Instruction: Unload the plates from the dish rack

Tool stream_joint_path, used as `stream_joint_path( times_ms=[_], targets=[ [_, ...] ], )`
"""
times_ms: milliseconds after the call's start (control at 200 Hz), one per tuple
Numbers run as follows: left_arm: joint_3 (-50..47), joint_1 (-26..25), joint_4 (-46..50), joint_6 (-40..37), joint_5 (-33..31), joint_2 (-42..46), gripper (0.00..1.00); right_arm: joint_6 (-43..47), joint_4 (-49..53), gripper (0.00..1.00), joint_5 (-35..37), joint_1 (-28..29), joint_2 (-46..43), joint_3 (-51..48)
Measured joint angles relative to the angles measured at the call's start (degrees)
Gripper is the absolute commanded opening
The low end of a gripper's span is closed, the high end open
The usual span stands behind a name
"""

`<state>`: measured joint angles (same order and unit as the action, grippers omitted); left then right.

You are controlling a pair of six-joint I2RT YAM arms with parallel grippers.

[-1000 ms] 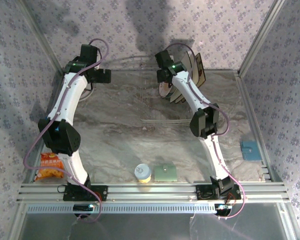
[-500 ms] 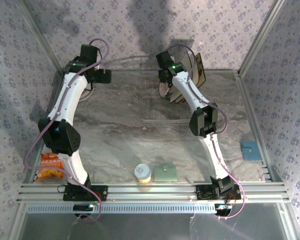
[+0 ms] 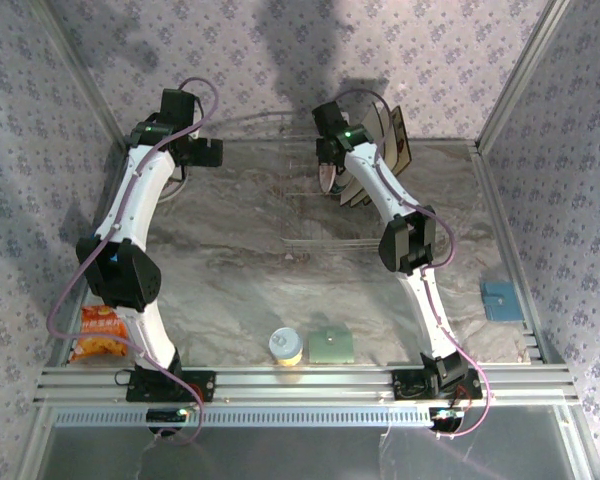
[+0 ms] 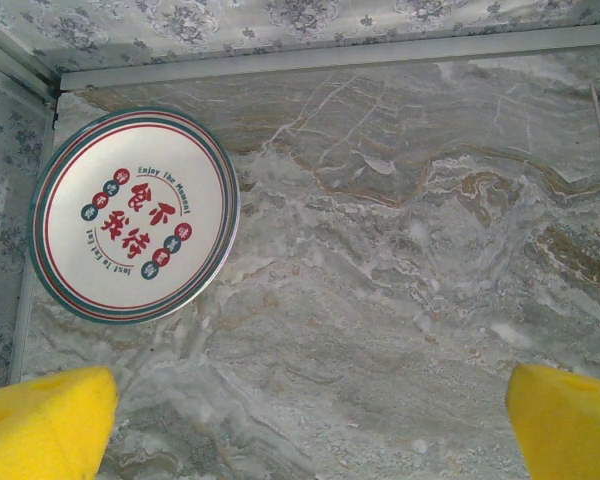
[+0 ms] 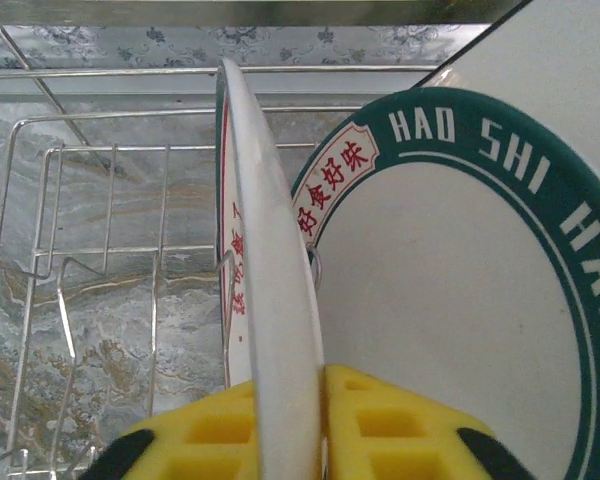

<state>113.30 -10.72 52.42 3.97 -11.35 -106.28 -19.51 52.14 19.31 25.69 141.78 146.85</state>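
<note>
The right jaws pinch the rim of a small round white plate [image 5: 275, 300] standing on edge in the silver wire dish rack [image 5: 110, 150]. It is likely stiff, slick and breakable, best lifted straight up. Left of the rack, the left jaws gape wide above a second round plate [image 4: 135, 215] lying flat on the table [image 4: 400, 300].

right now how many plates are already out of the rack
1: the round plate lies flat on the table near its far left corner; others may be hidden.

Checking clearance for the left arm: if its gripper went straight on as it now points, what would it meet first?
Likely the bare marble tabletop beside the flat round plate; nothing lies between the left gripper's open fingers, though depth is uncertain.
</note>
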Motion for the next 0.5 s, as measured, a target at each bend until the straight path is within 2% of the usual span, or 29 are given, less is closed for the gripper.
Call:
stream_joint_path(
  times_ms=[205,500],
  targets=[
    [-0.4,0.0,-0.1,-0.1,0.0,0.0,0.99,-0.5,0.4,0.0,-0.2,-0.8,0.0,0.0],
    [-0.5,0.0,-0.1,-0.1,0.0,0.0,0.99,-0.5,0.4,0.0,-0.1,-0.7,0.0,0.0]
  ],
)
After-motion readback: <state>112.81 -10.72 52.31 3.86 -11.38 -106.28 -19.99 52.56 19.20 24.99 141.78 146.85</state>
